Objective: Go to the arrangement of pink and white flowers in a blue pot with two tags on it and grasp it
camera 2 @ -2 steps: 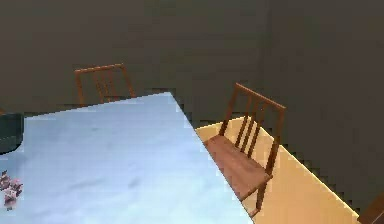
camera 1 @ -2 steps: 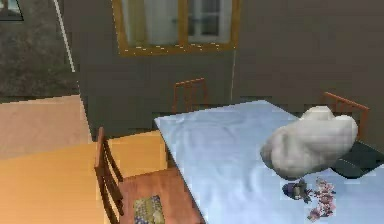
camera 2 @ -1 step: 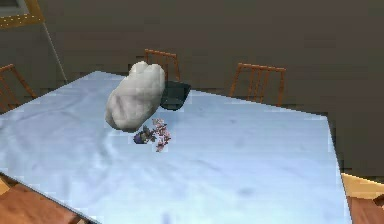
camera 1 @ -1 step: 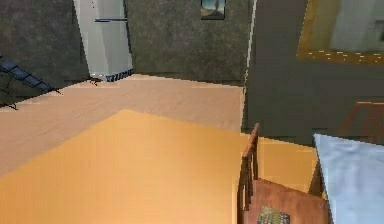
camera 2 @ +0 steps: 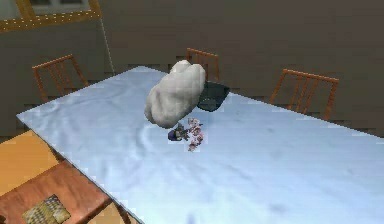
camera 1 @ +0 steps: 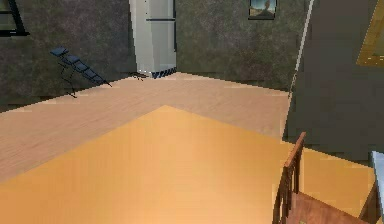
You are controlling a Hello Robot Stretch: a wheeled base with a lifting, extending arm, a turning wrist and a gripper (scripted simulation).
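In the arm side view a long bench point(camera 2: 270, 165) w/ a pale blue cover runs from the far left to the near right. Approx. at its middle stands a small arrangement of pink and white flowers point(camera 2: 194, 134). A bluish bit at its left side is probably the pot, and the tags are too small to tell. A dark object point(camera 2: 214, 97) lies on the bench a little farther away, to the right of the flowers and apart from them. Three wooden chairs stand at the far side of the bench: the left chair point(camera 2: 60, 75), the middle chair point(camera 2: 205, 60) and the right chair point(camera 2: 305, 92). One more wooden seat, the near chair point(camera 2: 62, 193), is at the near left corner, on an orange floor area point(camera 2: 18, 160). A yellow-framed window point(camera 2: 50, 10) is on the far wall, top left. In the fwd view the orange floor takes the near part, then comes a light wood floor point(camera 1: 215, 100). A tall white appliance point(camera 1: 153, 35) stands at the dark far wall, and a dark blue slatted rack point(camera 1: 80, 68) leans to its left. A framed picture point(camera 1: 262, 8) hangs to the right. A wooden chair back point(camera 1: 292, 180) is at the near right. State of the end effector: I cannot tell.
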